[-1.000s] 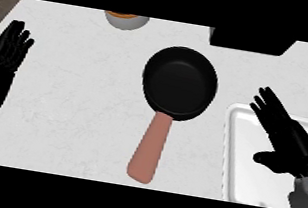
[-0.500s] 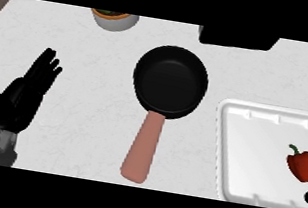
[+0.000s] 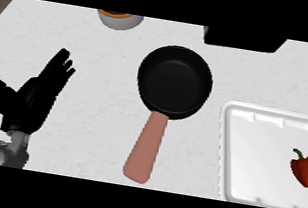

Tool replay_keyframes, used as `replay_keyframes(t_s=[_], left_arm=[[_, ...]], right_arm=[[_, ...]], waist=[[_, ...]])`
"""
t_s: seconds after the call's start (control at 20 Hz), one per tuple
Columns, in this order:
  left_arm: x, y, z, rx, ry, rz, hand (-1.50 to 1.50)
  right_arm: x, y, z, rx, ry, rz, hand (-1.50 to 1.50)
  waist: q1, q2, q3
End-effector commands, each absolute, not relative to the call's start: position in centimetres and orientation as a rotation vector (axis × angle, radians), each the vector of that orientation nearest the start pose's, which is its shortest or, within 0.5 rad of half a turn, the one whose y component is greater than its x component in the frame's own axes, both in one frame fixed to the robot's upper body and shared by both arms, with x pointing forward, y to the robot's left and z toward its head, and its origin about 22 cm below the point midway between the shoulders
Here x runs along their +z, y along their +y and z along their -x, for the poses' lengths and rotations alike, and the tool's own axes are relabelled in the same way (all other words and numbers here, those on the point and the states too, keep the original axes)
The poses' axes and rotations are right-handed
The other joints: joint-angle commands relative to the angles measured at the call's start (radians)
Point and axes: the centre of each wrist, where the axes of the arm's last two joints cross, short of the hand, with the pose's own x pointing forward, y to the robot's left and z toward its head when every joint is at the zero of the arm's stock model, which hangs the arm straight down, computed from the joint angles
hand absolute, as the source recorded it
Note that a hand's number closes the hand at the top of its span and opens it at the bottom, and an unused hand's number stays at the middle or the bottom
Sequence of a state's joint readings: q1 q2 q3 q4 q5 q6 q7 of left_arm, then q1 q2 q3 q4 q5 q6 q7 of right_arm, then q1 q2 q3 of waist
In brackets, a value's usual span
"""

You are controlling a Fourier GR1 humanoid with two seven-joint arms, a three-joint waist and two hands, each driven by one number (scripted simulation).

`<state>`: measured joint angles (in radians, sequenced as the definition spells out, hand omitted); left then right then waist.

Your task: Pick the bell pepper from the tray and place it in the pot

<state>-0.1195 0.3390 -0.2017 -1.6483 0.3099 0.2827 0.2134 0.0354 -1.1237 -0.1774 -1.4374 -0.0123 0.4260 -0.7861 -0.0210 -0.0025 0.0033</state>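
Pickup looks not yet begun, to my eye: the pepper [image 3: 306, 170] lies untouched on the tray [image 3: 255, 142], toward the tray's 4 o'clock side, stem tipped to 11; the tray itself sits at 4 o'clock on the counter [image 3: 95, 66] and runs off the right edge; the pan [image 3: 174, 81] stands at the centre, well apart from the pepper, its handle [image 3: 145, 147] pointing to about 6 o'clock; it is a pan I see, not a pot; the left hand [image 3: 30, 99] rests at 8 o'clock, fingers straight and spread, thumb out to 9, holding nothing; the right hand is out of view, so its state I cannot tell; a bowl [image 3: 119, 19] at 11 o'clock and a black box [image 3: 243, 40] at 1 sit at the far edge; the next move, I reckon, falls to the right hand, being on the tray's side: come in over the tray from 5 o'clock, close round the pepper's body below the stem, lift it over the tray's raised rim, and carry it toward 10 o'clock to the pan's middle, keeping off the handle.
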Motion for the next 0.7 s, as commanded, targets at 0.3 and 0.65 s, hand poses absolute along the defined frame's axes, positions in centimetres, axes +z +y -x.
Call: replay_keyframes(t_s=[0.3,0.65], left_arm=[[5.2,24.5,-25.7,0.008,-1.471,-0.001,0.00],[5.0,21.0,-26.1,-0.010,-1.487,-0.031,0.00]], right_arm=[[22.5,-48.4,-22.6,1.513,-1.458,0.340,-1.50],[19.3,-47.5,-23.4,1.510,-1.367,0.359,-1.50]], waist=[[0.027,0.003,-0.004],[0.030,0.005,-0.003]])
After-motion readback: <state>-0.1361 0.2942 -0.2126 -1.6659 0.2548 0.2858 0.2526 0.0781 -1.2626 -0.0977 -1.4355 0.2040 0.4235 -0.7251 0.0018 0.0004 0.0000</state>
